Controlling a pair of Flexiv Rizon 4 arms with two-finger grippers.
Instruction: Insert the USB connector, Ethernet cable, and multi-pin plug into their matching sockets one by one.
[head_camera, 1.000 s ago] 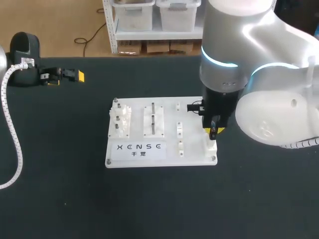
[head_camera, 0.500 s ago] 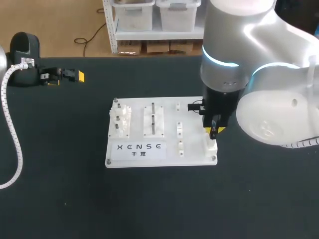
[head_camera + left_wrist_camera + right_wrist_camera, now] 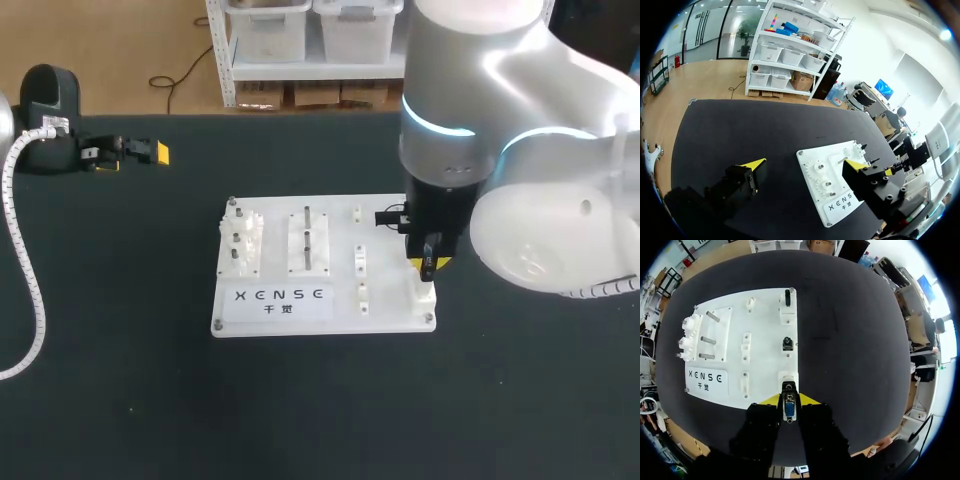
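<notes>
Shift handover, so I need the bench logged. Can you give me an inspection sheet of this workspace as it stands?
Surface: black table bearing a white fixture board.
Job's things: multi-pin plug held at the white socket block on the board's near right corner; whether it has entered, I cannot tell. A squat dark connector and a long dark connector sit in blocks farther along that edge.
Clutter: nothing seen.
Claws: right claw shut on the multi-pin plug; left claw open, off the board at the table's far left.
Cables: white ribbed hose along the left arm; a loose dark cable on the floor beyond the table's far edge.
Surroundings: nothing seen reaching over the table.
</notes>
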